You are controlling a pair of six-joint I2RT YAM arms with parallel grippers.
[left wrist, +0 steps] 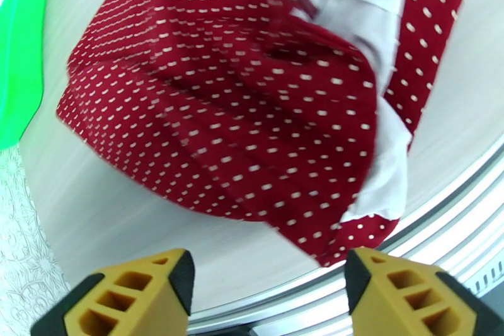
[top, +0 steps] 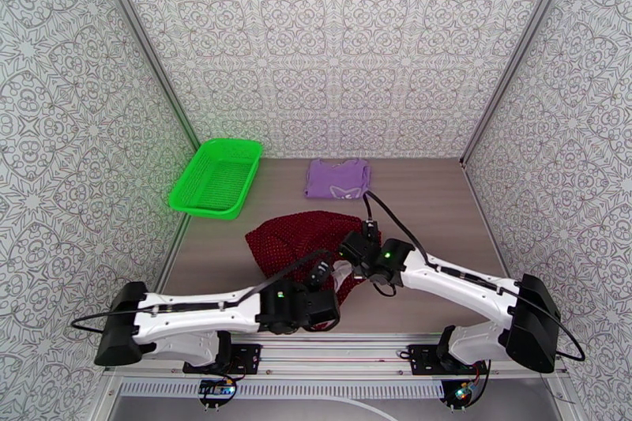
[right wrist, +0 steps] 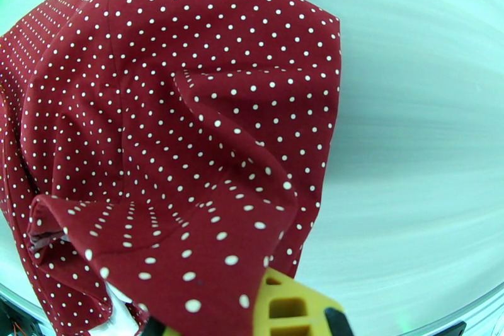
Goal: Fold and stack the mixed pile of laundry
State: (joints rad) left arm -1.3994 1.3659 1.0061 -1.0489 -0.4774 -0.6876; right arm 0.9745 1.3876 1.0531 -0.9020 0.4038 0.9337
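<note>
the dark red white-dotted garment with white lining (top: 294,245) lies crumpled mid-way across the pale wood-grain counter (top: 430,201). the right hand (right wrist: 252,306) is pinched closed on a fold of it. the left hand (left wrist: 268,271) hangs by its near edge, fingers wide apart, holding nothing. the folded lavender t-shirt (top: 338,178) lies farther back, near the bright green mesh plastic basket (top: 215,178).
</note>
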